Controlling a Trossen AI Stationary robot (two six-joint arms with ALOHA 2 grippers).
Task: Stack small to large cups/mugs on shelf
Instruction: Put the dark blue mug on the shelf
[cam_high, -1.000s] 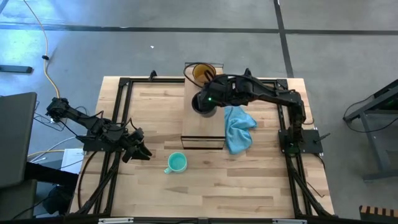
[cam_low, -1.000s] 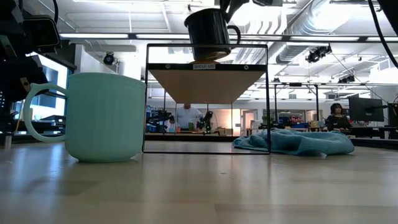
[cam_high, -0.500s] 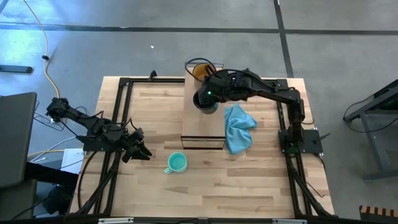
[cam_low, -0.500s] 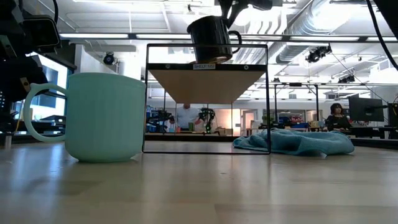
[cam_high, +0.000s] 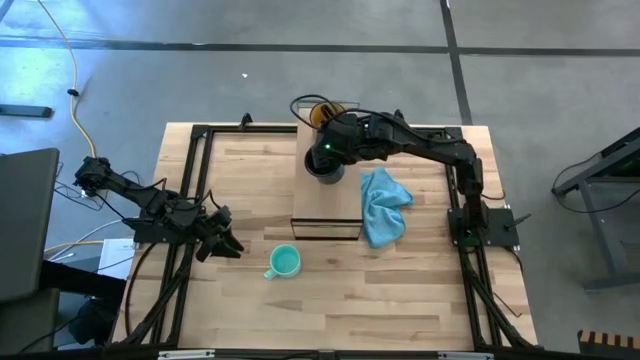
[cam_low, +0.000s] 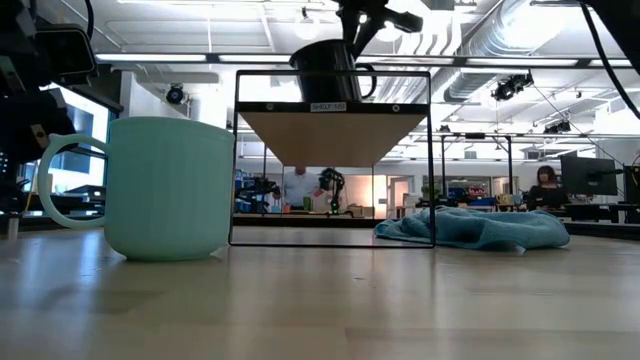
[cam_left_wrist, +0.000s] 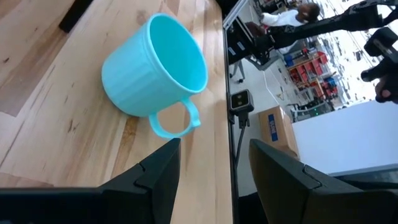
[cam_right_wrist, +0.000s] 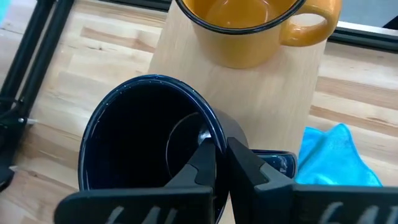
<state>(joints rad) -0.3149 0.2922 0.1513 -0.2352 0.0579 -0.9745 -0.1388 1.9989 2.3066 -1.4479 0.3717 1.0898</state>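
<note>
Right wrist view showed the right gripper (cam_right_wrist: 221, 163) clamped on the black mug's (cam_right_wrist: 146, 143) rim over the shelf (cam_right_wrist: 239, 93) — next, setting it down beside the amber mug (cam_right_wrist: 249, 28).

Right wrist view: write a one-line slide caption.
Right gripper pinches the black mug's rim above the wooden shelf, with the amber mug just ahead and a blue cloth alongside.

We see the right gripper (cam_high: 327, 160) over the shelf (cam_high: 326, 205), clamped on the black mug (cam_high: 324, 168) beside the amber mug (cam_high: 318, 111). The teal mug (cam_high: 285, 262) stands on the table (cam_high: 400, 290) near the left gripper (cam_high: 228, 246), with the blue cloth (cam_high: 383, 205) right of the shelf.
</note>
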